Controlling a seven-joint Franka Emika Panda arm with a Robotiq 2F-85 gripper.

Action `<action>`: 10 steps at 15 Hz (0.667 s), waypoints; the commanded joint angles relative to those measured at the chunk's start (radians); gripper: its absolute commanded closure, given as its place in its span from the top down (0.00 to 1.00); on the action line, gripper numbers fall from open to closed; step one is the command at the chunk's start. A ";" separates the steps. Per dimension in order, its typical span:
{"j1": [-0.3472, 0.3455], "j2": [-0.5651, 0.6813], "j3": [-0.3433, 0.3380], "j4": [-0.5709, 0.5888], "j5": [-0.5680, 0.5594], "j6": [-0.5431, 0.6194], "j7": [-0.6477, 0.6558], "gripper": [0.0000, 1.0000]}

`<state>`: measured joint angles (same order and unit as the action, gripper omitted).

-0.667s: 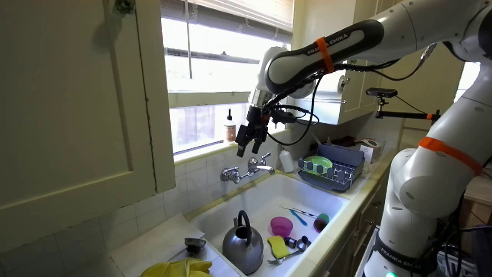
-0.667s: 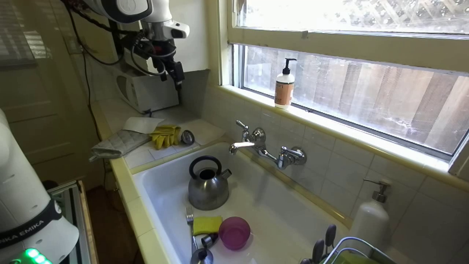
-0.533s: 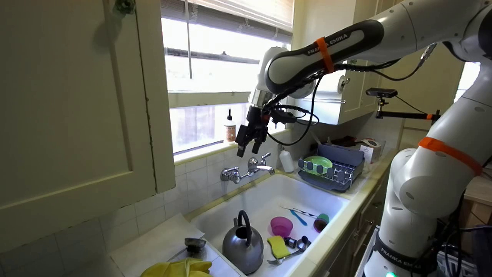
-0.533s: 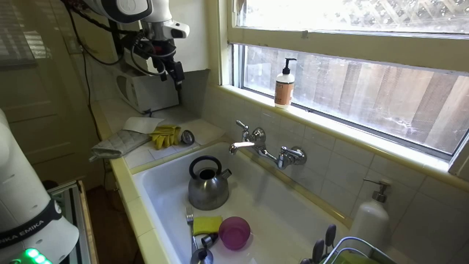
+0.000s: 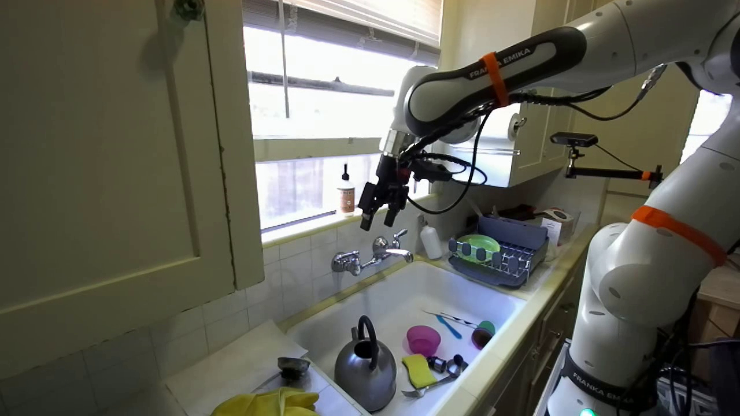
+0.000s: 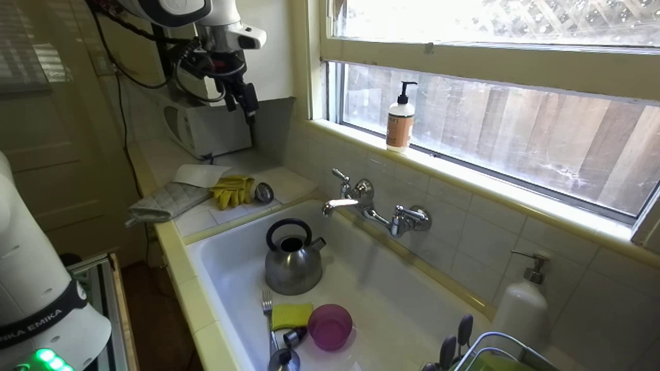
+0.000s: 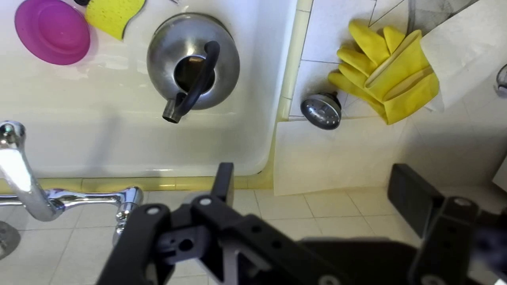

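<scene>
The gripper was black, the arm white with 2 orange bands. The kettle was silvery grey with a black handle, the bowl magenta, the sponge and the gloves bright yellow. The sink was white, its tile edging pale yellow. The soap bottle was white, with an orange-brown label and black pump; the cloth grey with a quilted pattern.

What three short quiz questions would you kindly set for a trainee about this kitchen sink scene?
1. True or false: the rounded silvery metal kettle stands inside the glossy white sink.
2. Which lies beside the round magenta plastic bowl: (a) the flat yellow sponge; (b) the yellow rubber gloves?
3. How do the jaws of the black two-finger gripper stand, and do they hold anything?

Key: 1 true; 2 a; 3 open, holding nothing.
</scene>
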<state>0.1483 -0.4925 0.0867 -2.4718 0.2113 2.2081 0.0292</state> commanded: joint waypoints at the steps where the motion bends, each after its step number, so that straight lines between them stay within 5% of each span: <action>1: -0.009 -0.019 -0.002 -0.001 -0.001 -0.013 0.003 1.00; 10: -0.013 -0.058 -0.004 -0.023 -0.001 -0.019 0.009 1.00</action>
<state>0.1354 -0.5502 0.0833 -2.4974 0.2108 2.1928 0.0379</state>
